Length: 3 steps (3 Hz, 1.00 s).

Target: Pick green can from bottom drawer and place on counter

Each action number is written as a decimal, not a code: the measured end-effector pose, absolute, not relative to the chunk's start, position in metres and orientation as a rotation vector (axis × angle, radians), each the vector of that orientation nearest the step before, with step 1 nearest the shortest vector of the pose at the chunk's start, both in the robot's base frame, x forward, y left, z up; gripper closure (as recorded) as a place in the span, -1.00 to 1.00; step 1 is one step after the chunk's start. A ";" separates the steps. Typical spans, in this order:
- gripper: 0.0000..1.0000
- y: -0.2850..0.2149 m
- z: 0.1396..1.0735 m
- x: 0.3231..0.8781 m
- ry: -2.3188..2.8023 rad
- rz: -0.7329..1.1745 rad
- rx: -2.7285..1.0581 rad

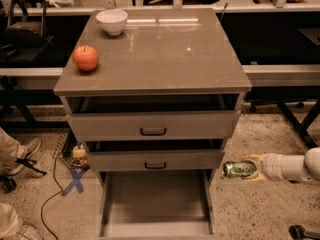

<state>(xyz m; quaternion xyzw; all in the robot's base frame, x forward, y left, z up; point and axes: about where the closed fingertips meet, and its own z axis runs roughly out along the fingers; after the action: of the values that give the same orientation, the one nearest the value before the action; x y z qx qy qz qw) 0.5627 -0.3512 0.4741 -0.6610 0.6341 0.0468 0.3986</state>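
Note:
The green can (238, 169) lies on its side in my gripper (245, 168), which is shut on it. Both hang in the air to the right of the cabinet, level with the middle drawer's front and outside the bottom drawer (156, 219). The bottom drawer is pulled out, and its pale floor shows nothing on it. The counter (165, 54) is the glossy grey-brown slab on top of the cabinet, above and left of the can. My pale arm comes in from the right edge.
A red-orange apple (85, 58) and a white bowl (112, 21) stand on the counter's left and back left. Two upper drawers with dark handles (153, 131) stand slightly ajar. A long pale bench (280, 74) runs behind. A person's shoe (27, 151) and cables lie on the floor at left.

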 end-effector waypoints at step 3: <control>1.00 -0.382 0.582 0.547 1.457 -0.017 -1.653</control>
<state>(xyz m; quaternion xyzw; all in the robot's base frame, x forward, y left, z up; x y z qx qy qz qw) 0.5468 -0.3820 0.5818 -0.6692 0.5899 -0.0068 0.4519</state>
